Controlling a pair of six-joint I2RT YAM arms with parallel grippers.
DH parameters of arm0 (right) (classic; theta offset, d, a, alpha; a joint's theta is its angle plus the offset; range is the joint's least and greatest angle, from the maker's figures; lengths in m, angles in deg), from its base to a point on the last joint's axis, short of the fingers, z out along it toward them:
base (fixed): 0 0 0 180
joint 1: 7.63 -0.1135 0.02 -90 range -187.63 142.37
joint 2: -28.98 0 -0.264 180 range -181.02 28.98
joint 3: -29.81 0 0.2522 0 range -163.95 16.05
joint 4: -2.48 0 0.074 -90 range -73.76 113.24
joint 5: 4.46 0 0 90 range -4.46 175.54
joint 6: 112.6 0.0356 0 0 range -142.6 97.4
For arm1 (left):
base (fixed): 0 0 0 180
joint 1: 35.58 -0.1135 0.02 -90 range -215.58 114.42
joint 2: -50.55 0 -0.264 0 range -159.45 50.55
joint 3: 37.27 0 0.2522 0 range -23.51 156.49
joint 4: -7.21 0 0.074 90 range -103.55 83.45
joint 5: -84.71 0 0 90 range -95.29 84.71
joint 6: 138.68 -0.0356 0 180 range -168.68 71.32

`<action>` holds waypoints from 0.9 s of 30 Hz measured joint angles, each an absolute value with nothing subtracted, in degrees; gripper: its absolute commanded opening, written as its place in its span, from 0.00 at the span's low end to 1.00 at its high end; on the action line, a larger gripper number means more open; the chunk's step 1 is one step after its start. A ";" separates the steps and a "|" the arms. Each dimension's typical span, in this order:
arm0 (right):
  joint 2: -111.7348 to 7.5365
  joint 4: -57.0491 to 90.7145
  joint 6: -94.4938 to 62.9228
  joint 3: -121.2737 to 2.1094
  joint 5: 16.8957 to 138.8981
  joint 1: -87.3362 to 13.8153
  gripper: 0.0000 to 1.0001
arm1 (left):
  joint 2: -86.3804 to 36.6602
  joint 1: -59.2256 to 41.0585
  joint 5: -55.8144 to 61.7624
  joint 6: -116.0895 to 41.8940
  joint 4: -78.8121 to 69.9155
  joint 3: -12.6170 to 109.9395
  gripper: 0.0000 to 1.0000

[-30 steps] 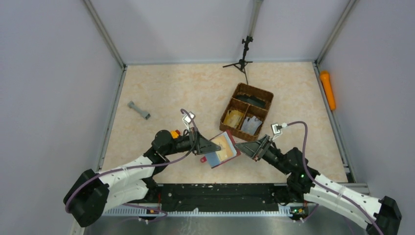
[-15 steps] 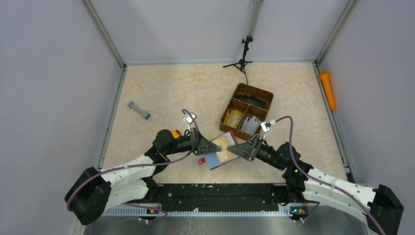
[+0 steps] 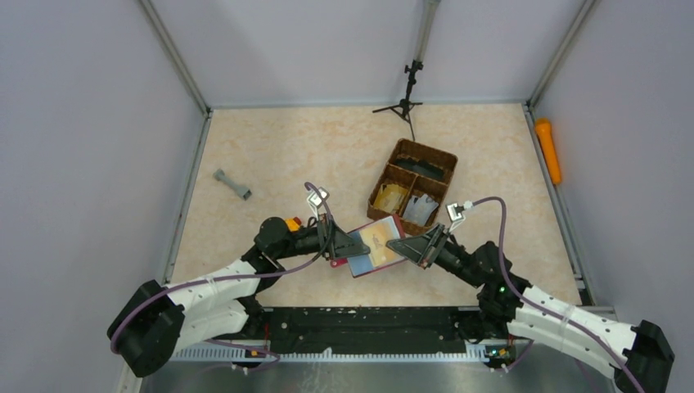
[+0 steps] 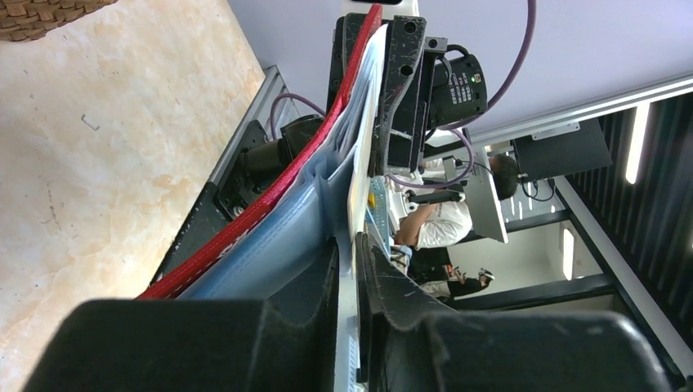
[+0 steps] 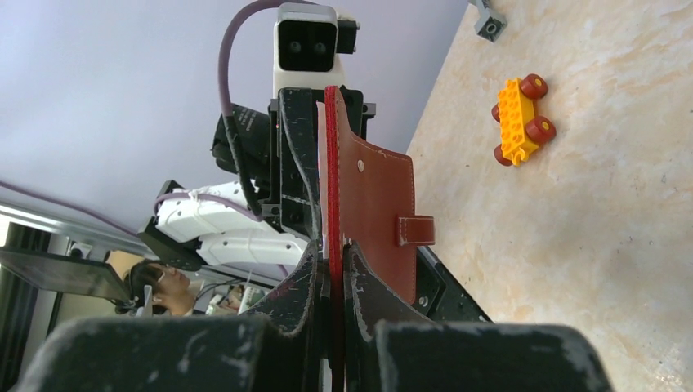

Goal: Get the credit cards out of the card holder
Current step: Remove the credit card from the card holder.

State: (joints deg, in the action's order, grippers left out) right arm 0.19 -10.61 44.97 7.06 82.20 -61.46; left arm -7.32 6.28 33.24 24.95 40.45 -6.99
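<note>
The dark red card holder (image 3: 361,264) hangs open between my two grippers, well above the table, its blue lining up. A tan-gold credit card (image 3: 379,237) lies in it. My left gripper (image 3: 362,244) is shut on a thin pale edge inside the holder, which looks like the card (image 4: 356,180) next to the blue lining and red cover (image 4: 245,224). My right gripper (image 3: 396,243) is shut on the holder's right edge. The right wrist view shows its red cover clamped between the right gripper's (image 5: 331,249) fingers and its side tab free.
A brown wicker divided basket (image 3: 434,155) stands just beyond the holder, with a tan card (image 3: 391,196) and a grey card (image 3: 420,210) in its near compartments. An orange toy block (image 3: 292,223) sits by my left arm. A grey piece (image 3: 232,184), a tripod (image 3: 405,102) and an orange cylinder (image 3: 548,150) lie further off.
My right gripper has closed on the holder's right edge. The holder has shifted a little up and right. My left arm has barely moved.
</note>
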 measured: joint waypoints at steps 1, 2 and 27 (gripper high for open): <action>0.01 -10.77 45.04 7.06 82.23 -61.46 0.00 | -7.34 6.28 33.28 24.95 40.54 -6.99 0.15; -0.19 -10.96 45.12 7.06 82.23 -61.46 0.00 | -7.36 6.28 33.34 24.97 40.63 -6.99 0.14; 6.87 -8.60 47.03 9.00 86.40 -61.48 0.00 | -5.20 6.24 32.78 25.32 41.37 -7.02 0.00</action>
